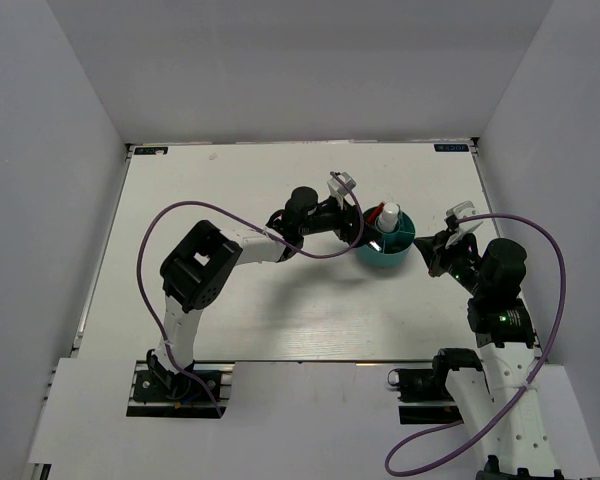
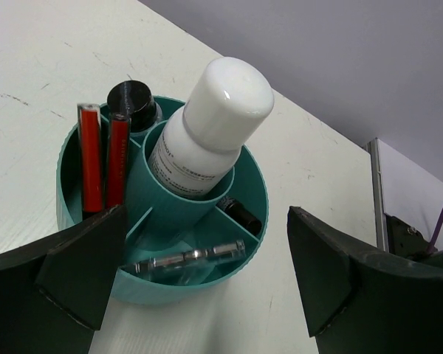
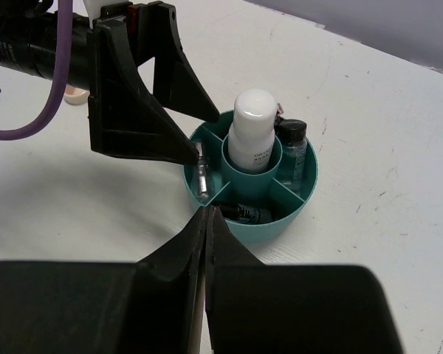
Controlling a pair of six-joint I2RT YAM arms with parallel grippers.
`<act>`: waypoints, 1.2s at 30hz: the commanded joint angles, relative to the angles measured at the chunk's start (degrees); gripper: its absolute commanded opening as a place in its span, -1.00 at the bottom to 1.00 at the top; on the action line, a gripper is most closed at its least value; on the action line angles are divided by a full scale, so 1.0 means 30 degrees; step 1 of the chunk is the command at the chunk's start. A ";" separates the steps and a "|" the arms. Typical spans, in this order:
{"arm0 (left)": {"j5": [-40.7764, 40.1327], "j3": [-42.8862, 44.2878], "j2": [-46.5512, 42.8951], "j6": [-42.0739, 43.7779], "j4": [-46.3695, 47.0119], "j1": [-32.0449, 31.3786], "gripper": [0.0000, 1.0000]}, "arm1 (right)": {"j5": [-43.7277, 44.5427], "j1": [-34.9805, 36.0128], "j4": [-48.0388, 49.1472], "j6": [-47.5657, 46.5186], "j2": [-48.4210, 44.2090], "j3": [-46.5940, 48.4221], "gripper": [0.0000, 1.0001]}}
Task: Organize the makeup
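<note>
The teal divided tub (image 1: 400, 262) stands right of mid-table. In the left wrist view the tub (image 2: 162, 291) holds a white bottle (image 2: 207, 125) in its centre cup, two red-and-black tubes (image 2: 102, 158), a black-capped bottle (image 2: 133, 99), a dark tube (image 2: 240, 214) and a clear tube (image 2: 192, 258). My left gripper (image 2: 207, 287) is open and empty, its jaws straddling the tub's near side. My right gripper (image 3: 207, 214) is shut and empty, its tips just short of the tub's rim (image 3: 295, 214). A round beige compact (image 3: 77, 96) peeks out behind the left arm. The palette is out of view.
The left arm (image 1: 280, 240) reaches across the table's middle to the tub's left side. The right gripper (image 1: 427, 250) sits at the tub's right side. Grey walls enclose the white table (image 1: 230, 300) on three sides.
</note>
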 commanded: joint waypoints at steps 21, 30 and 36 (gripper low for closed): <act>-0.7648 -0.3237 -1.0768 -0.1875 -1.0844 0.1466 0.96 | -0.6020 -0.0024 -0.1747 -0.3044 0.0510 0.0506 0.32; -1.2963 -0.0927 -1.0895 -0.0764 -2.4762 0.3631 -0.33 | -0.9873 0.0123 -0.4681 -0.6534 0.3734 0.1738 -1.00; -1.3731 0.0364 -0.8667 0.0703 -2.7437 0.4511 0.43 | -0.9816 0.0328 -0.4564 -0.6156 0.4848 0.2148 -0.18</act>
